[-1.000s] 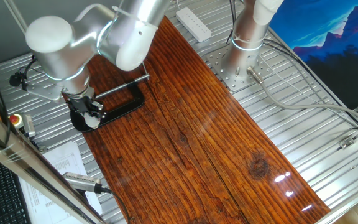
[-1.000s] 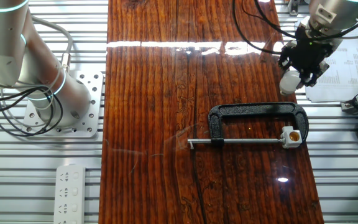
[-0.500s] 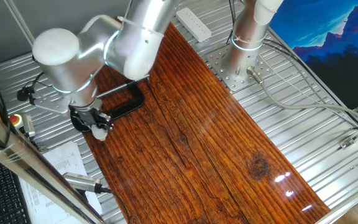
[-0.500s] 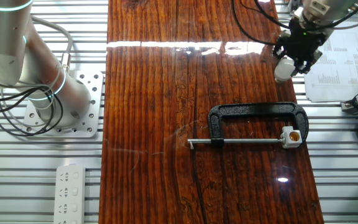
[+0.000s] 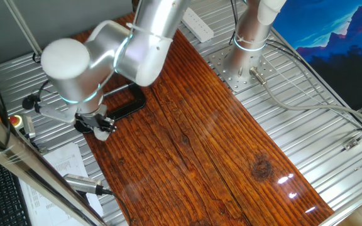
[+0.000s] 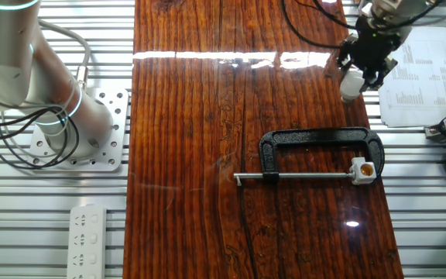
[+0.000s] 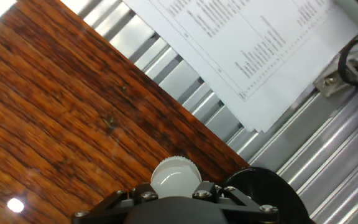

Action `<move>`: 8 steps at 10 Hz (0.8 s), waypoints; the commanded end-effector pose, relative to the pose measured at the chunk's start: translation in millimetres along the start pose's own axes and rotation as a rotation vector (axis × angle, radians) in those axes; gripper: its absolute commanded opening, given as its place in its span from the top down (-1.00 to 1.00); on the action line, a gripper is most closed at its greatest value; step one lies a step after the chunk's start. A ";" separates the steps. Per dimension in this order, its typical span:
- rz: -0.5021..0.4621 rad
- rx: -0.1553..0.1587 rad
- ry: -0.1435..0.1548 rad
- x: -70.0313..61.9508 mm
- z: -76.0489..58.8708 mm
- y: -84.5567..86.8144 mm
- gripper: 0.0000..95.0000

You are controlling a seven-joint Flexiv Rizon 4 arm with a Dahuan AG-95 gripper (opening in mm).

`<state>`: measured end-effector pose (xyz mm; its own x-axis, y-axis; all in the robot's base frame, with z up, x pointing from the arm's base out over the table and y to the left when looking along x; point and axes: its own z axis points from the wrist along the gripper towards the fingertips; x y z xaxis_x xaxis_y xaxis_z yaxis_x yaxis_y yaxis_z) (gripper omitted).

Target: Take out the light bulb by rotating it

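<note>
We see the tool (image 6: 360, 68) pinching the light bulb (image 6: 350, 84) above the wooden counter (image 6: 207, 116), near its edge beside the printed paper (image 6: 420, 70). The bulb is clear of the white socket (image 6: 362, 170) on the black C-clamp (image 6: 320, 142).

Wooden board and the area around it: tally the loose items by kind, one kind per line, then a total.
Light bulb: 1, held in the gripper
Black C-clamp: 1
White socket: 1, on the clamp's screw rod
Printed paper sheet: 1
Power strip: 1
Total: 5
</note>
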<state>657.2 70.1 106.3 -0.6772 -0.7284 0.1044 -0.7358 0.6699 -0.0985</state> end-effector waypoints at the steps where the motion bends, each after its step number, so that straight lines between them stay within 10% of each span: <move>1: -0.045 0.021 0.022 2.2 0.6 -1.3 1.00; 8: -0.326 0.074 0.107 18.5 14.6 6.5 1.00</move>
<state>645.3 62.1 95.6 -0.4525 -0.8606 0.2338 -0.8918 0.4371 -0.1169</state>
